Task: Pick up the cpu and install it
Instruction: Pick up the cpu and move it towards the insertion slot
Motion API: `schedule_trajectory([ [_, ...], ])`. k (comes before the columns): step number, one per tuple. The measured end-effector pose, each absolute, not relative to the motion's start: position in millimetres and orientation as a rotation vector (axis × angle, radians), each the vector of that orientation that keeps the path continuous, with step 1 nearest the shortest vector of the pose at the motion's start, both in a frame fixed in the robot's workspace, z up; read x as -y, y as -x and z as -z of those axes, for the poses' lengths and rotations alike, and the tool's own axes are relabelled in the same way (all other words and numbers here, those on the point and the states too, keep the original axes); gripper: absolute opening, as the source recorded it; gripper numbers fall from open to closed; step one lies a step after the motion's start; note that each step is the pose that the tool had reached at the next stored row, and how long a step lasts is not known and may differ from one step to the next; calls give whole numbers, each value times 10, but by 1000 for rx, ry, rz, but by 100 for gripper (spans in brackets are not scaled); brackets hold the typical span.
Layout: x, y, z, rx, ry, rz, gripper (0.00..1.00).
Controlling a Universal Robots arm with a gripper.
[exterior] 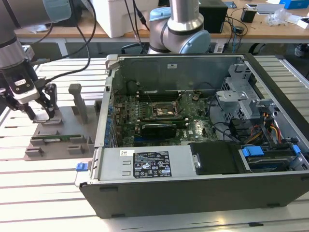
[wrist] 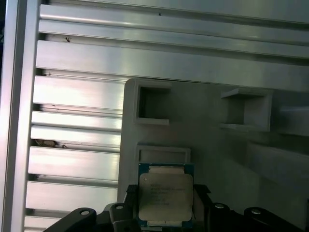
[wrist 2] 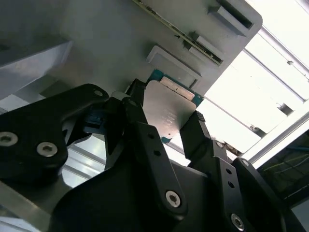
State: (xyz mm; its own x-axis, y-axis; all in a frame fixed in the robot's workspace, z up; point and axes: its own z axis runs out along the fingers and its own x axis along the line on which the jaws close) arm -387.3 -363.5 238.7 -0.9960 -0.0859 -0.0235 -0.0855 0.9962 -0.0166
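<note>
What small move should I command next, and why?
Probably a short, straight lift. The gripper sits low over the grey fixture at the exterior view's left, and in both wrist views its fingers appear closed on opposite edges of the cpu. Rising vertically should clear the fixture's raised walls before any travel toward the computer case.

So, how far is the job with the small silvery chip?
Done: the black gripper is at the grey plastic holder. In hand: its fingers clamp the small square silvery-topped cpu. Left: it is not yet in the motherboard socket inside the open black computer case.
</note>
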Motion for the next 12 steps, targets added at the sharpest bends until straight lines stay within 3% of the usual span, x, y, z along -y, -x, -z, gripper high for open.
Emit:
schedule_trajectory([
  [3, 3635, 3873, -2466, -3114, 134, 24, 54],
  [8, 3633, 3873, -2892, -3114, 134, 24, 54],
  [12, 3633, 3872, -2957, -3114, 134, 24, 54],
])
